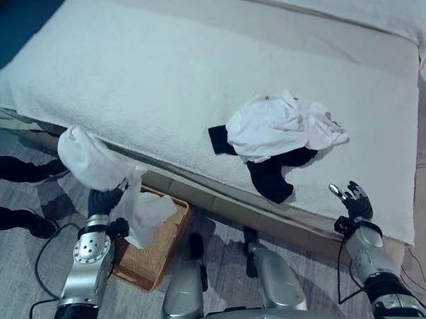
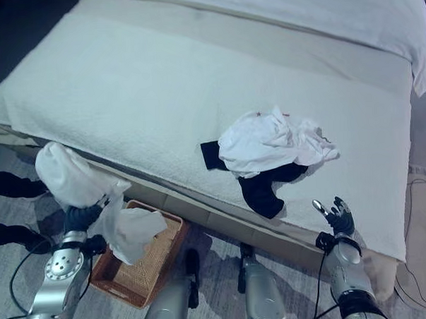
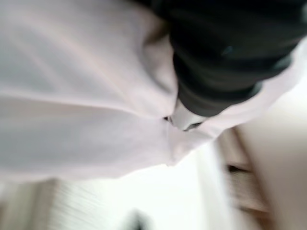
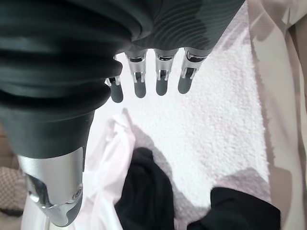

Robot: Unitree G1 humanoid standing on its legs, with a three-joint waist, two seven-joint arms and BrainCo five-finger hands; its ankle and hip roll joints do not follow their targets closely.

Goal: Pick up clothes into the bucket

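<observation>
Now the left hand [image 1: 105, 201] clamps a crumpled white cloth [image 1: 93, 161], drooping into the woven brown basket [image 1: 155, 259]; at three o'clock, right hand [image 1: 354, 199] fingers spread apart.

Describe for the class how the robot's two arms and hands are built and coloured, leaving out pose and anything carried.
Both arms are silver-grey metal with rounded segments and dark joints. The left hand and right hand each wear a dark ribbed cover over wrist and back. Seen up close, the right hand's fingers are silver with dark tips, and its thumb is silver.
</observation>
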